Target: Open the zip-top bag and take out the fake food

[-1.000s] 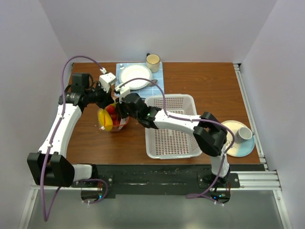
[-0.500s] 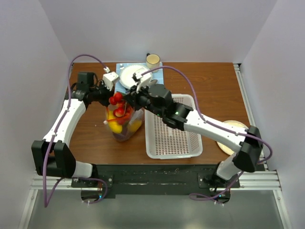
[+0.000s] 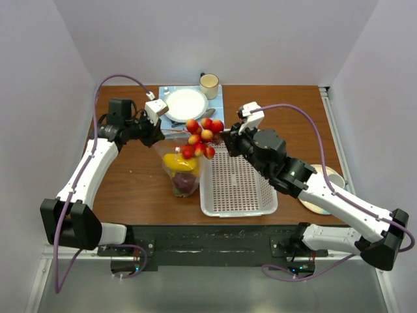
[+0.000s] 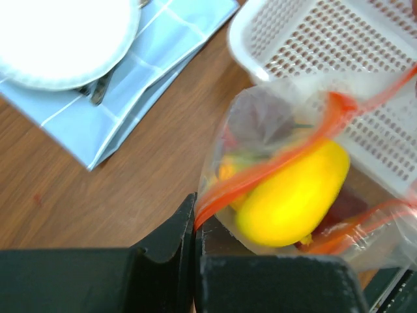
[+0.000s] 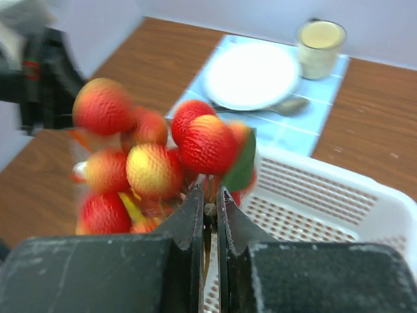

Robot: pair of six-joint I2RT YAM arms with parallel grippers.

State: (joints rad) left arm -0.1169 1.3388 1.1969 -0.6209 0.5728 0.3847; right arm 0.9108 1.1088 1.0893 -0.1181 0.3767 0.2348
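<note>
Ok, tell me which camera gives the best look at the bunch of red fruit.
Right wrist. The red fruit bunch looms large left of centre, slightly blurred, its stem pinched between the right fingers. The top external view shows it whole but small, by the zip-top bag. The left wrist view misses it, showing only the bag.

The zip-top bag (image 3: 179,171) stands left of the basket (image 3: 242,186).

I see the clear bag (image 3: 168,151) held up by one corner, its orange-red zip strip (image 4: 260,176) pulled open. A yellow piece (image 3: 177,161) and a maroon piece (image 3: 184,184) sit inside. A red fruit cluster (image 3: 202,135) hangs outside, at the bag's one o'clock.
</note>
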